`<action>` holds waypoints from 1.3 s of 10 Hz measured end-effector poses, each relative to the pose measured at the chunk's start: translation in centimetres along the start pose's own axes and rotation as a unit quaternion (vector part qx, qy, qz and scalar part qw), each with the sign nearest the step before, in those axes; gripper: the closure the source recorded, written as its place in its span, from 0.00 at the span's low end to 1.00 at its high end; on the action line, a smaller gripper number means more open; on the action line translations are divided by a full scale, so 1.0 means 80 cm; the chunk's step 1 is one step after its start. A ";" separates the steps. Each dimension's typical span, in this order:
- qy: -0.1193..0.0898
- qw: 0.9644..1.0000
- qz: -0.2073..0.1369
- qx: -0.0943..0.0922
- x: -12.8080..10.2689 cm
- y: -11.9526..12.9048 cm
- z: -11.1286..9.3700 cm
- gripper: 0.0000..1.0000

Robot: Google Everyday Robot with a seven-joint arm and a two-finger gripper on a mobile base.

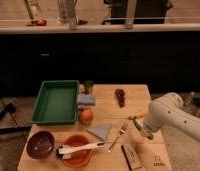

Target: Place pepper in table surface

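Observation:
The pepper (pixel 142 129) shows as a slender dark-green sliver at the end of my white arm (pixel 169 118), low by the table surface (pixel 105 107), right of the middle. My gripper (pixel 138 124) is right at the pepper, mostly hidden by the arm's body. I cannot tell whether the pepper rests on the light tan wood or hangs just above it. A yellow curved piece (pixel 140 113) lies just behind the gripper.
A green tray (pixel 55 102) stands at the left. A peach (pixel 85 116), blue sponge (pixel 86 99), small cup (pixel 88 86) and dark red cluster (pixel 120 95) sit mid-table. A fork (pixel 118 135), grey napkin (pixel 100 131), purple bowl (pixel 40 144), orange bowl (pixel 77 150) with white utensil, and dark bar (pixel 131 156) lie in front.

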State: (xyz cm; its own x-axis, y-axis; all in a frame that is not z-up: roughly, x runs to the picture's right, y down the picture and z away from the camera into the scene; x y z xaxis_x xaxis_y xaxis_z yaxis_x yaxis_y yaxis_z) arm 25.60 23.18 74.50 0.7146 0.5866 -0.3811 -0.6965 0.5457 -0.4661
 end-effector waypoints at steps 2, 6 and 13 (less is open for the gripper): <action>-0.002 1.000 0.013 -0.004 0.009 -0.001 0.014 1.00; -0.010 0.999 0.039 -0.014 0.014 0.000 0.057 1.00; -0.028 0.996 0.081 0.004 0.023 -0.017 0.065 0.86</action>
State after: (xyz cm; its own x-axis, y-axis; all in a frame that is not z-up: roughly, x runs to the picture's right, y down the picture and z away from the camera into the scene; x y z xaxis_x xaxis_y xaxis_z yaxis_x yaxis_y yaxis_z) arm 27.53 26.64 78.53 0.5880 0.6996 -0.4059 -0.8031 0.4452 -0.3959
